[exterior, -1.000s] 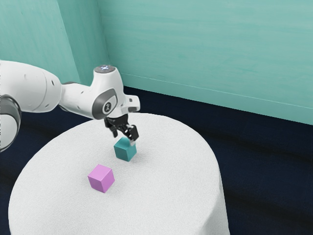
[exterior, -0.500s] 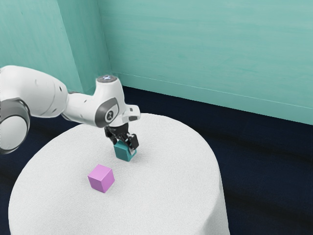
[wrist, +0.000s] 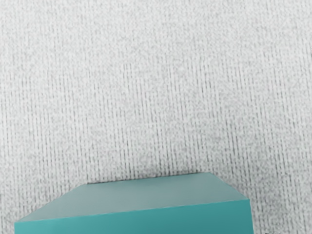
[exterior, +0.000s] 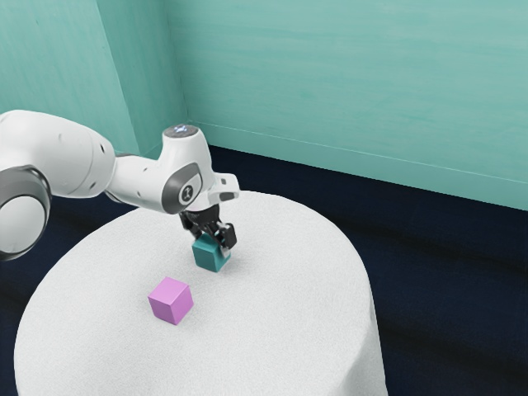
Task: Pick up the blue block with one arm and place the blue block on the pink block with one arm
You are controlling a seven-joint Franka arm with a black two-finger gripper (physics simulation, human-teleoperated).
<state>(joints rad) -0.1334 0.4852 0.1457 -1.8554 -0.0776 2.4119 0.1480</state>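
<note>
A blue block [exterior: 211,256] sits on the round white table [exterior: 289,330], directly beneath the black gripper [exterior: 214,239]. The gripper's fingers, narrowly apart, clasp the block's upper sides. A pink block [exterior: 171,299] lies nearby, apart.

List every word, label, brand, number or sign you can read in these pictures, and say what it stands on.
No readable text anywhere.
Blue block: plain faces, no print.
Pink block: plain faces, no print.
Table: bare white cloth, no marking.
Small dark mark on a joint of the arm: too small to read.
</note>
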